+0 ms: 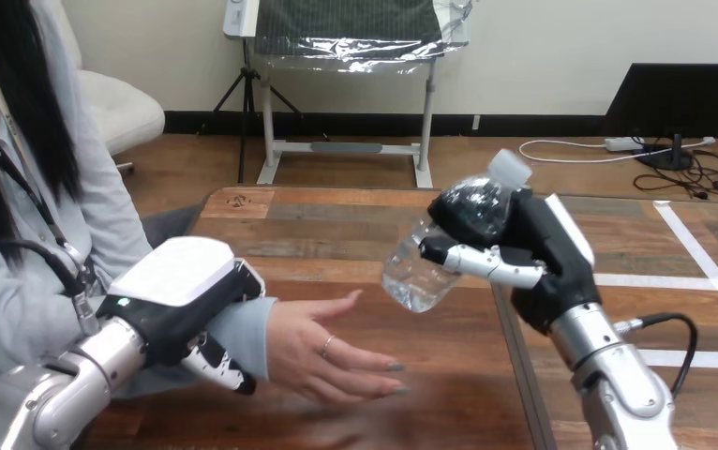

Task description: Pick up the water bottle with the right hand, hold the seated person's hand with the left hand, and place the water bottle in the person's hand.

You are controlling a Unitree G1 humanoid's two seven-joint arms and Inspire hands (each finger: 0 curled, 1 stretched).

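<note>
Open lane over the bare brown wooden table [355, 220] between the person's hand [322, 352] and the tilted clear plastic water bottle [430, 267]. Person's hand open, fingers stretched toward the bottle, free from above and from the right. Left side closed off by the black-and-white left hand [182, 305], curled over the person's grey-sleeved wrist [243, 333]. Right side taken by the black-and-white right hand [543, 253], wrapped round the bottle, well above the tabletop. Flat white tape lines [702, 253] at far right, no hindrance.
</note>
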